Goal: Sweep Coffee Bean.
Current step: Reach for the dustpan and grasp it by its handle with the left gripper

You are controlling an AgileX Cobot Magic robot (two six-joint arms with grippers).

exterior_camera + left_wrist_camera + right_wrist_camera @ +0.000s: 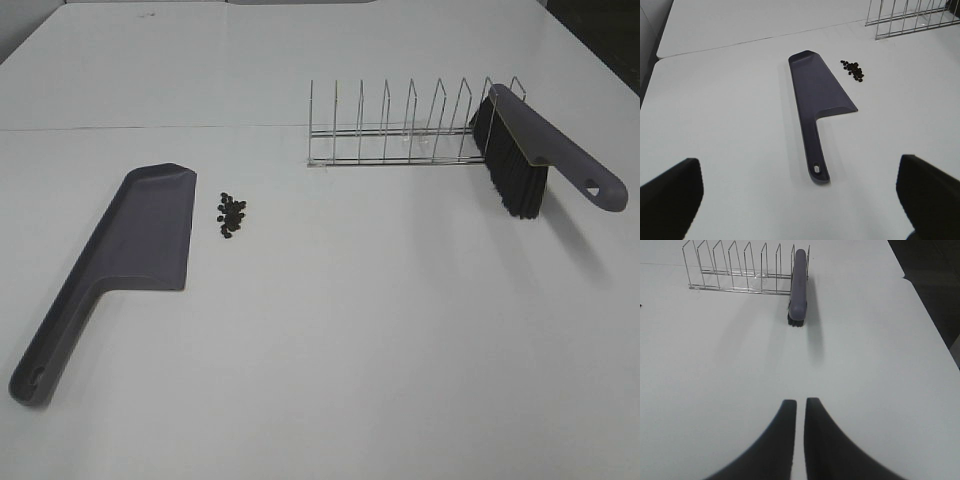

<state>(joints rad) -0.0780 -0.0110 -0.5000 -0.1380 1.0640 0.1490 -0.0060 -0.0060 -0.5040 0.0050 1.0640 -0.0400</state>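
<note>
Starting with the high camera, the coffee bean (231, 214) pile sits left of centre on the desk (380, 330). It lies just beside the right edge of the dustpan (140, 245) blade without touching it. The cluster is loose and slightly stretched, with its long axis running near to far, roughly along that edge; it points nowhere in particular. The brush (520, 155) leans on the right end of the wire rack (400, 130), well apart from the beans. Neither arm shows here.

In the left wrist view, my left end effector (799, 170) is released and empty, fingers spread wide. The dustpan handle lies toward it.

In the right wrist view, the right end effector (800, 407) is clenched on nothing, with only a slit between its fingers, and it faces the brush. It would have to open before any grasp. My worry is a hard stroke scattering such light beans — or an unheld pan sliding away.
</note>
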